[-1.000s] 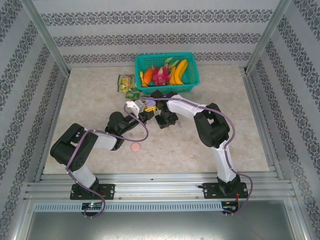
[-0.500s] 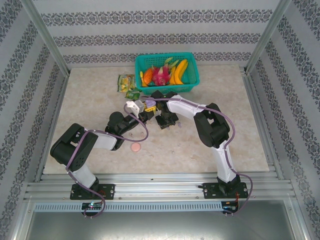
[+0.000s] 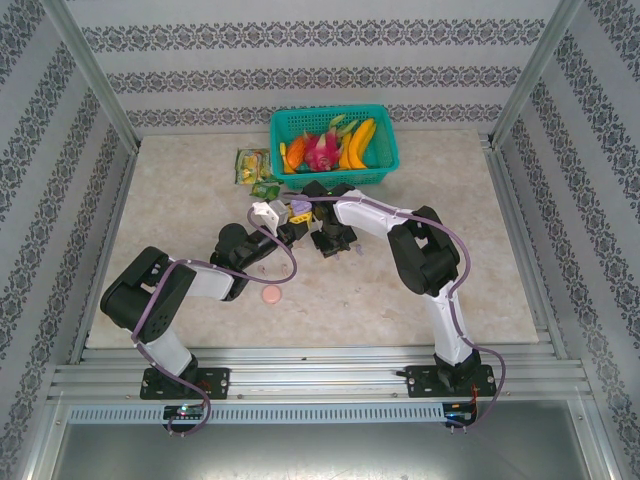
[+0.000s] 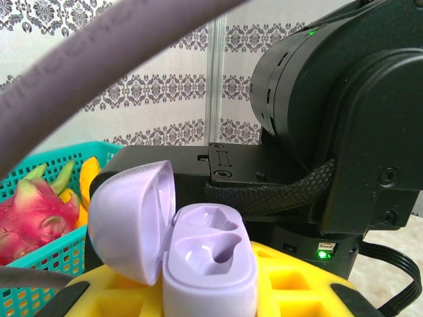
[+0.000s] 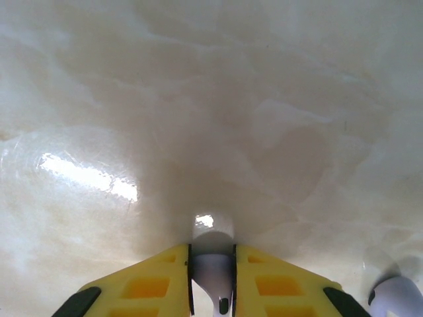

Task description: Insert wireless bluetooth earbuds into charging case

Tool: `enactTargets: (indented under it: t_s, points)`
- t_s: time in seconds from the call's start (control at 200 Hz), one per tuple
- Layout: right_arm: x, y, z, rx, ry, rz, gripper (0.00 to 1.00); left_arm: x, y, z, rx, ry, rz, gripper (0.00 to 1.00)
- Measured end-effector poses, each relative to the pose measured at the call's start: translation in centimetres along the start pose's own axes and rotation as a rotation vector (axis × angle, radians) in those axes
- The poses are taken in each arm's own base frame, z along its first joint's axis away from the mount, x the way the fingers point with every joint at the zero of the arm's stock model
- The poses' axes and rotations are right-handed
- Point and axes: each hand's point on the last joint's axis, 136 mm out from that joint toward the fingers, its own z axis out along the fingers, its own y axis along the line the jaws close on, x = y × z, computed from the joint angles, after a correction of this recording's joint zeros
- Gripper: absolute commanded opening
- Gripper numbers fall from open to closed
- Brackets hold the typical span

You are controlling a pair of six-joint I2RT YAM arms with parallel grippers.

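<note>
Poses unchanged, insertion pending: left gripper (image 4: 208, 294), jaws clamped on the open, empty charging case (image 4: 206, 261); right gripper (image 5: 211, 254), jaws pinching one earbud (image 5: 211, 267), its twin (image 5: 398, 295) at 4 o'clock.

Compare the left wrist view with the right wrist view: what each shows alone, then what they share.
Left wrist: open lilac charging case, wells empty; teal basket with dragon fruit. Right wrist: lilac earbud pinched close to the table; second earbud at lower right. Shared: left end effector and right end effector, yellow-fingered, each clamping lilac plastic.

Smooth lilac plastic case (image 4: 208, 264), glossy pale plastic earbud (image 5: 211, 264), polished marbled table (image 5: 198, 99)
</note>
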Motion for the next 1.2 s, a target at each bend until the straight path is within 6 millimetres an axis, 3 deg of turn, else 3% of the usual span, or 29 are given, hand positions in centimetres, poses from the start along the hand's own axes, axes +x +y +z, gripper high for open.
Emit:
enactTargets:
  t_s: [0.355, 0.879, 1.029, 1.199]
  points:
    - [1.4, -0.3, -0.5, 0.000, 0.005, 0.005, 0.19, 0.0, 0.0, 0.0, 0.001, 0.000, 0.000, 0.00]
    - [2.7, -1.6, -3.6, -0.069, -0.136, 0.124, 0.17, 0.0, 0.0, 0.0, 0.001, 0.000, 0.000, 0.00]
    - [2.4, -2.3, -6.1, -0.094, -0.224, 0.168, 0.17, 0.0, 0.0, 0.0, 0.001, 0.000, 0.000, 0.00]
    - [1.6, -2.9, -11.1, -0.132, -0.375, 0.200, 0.17, -0.1, -0.3, 0.0, 0.016, 0.000, 0.000, 0.00]
